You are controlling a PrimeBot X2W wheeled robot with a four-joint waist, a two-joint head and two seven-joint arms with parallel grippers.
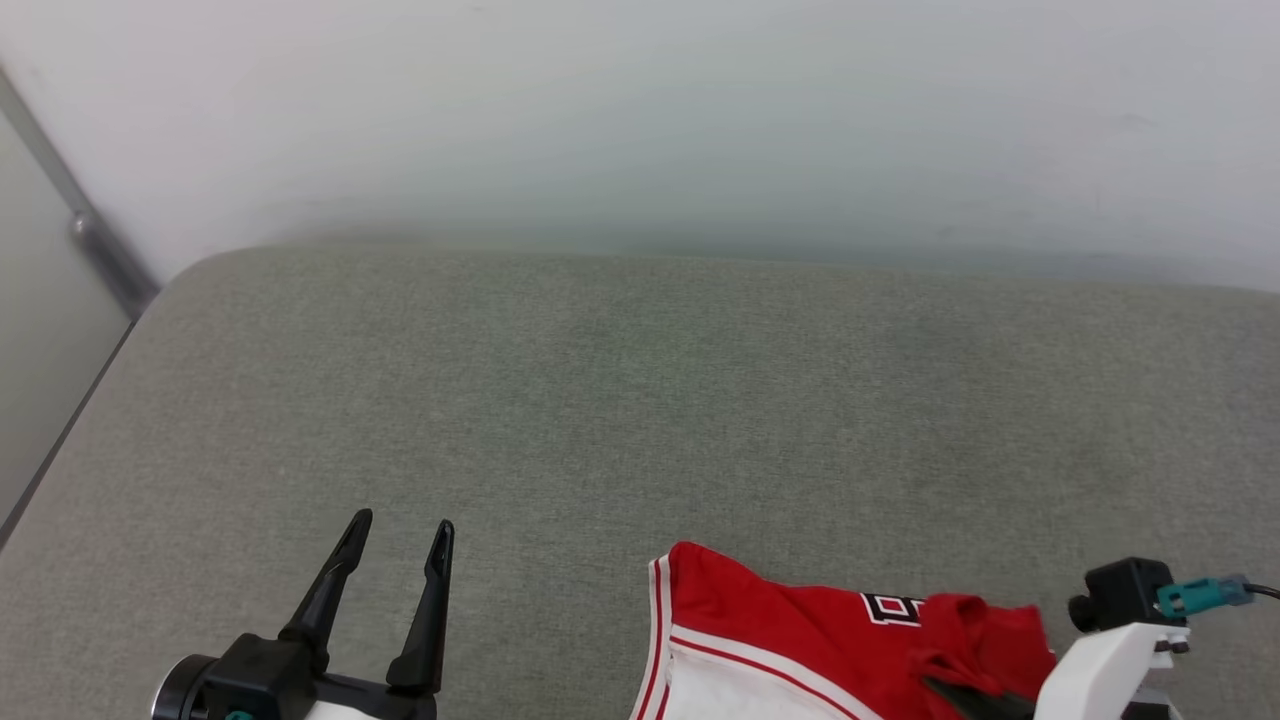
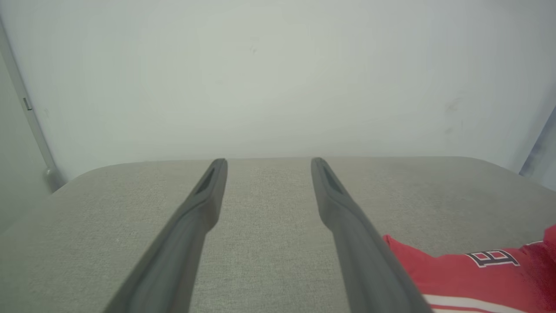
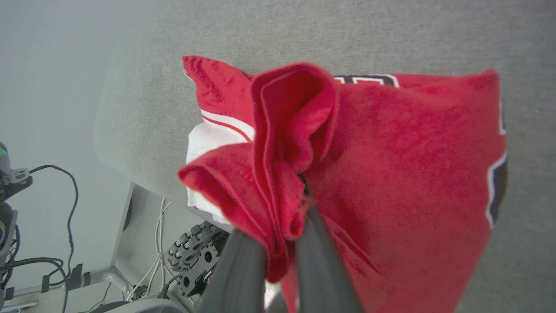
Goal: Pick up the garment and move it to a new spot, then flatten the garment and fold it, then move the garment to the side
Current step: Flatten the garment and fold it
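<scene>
Pinched shut, my right gripper (image 3: 282, 219) holds a bunched red fold of the garment (image 3: 391, 152) at the near edge of the cushion (image 1: 640, 400); my left gripper (image 1: 402, 522) hovers wide open, empty, over it.

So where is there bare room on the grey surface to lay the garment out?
The grey surface is bare from the wall down to the open left gripper and the far edge of the garment. It is crowded at the near right, where the right gripper pinches the bunched garment.
</scene>
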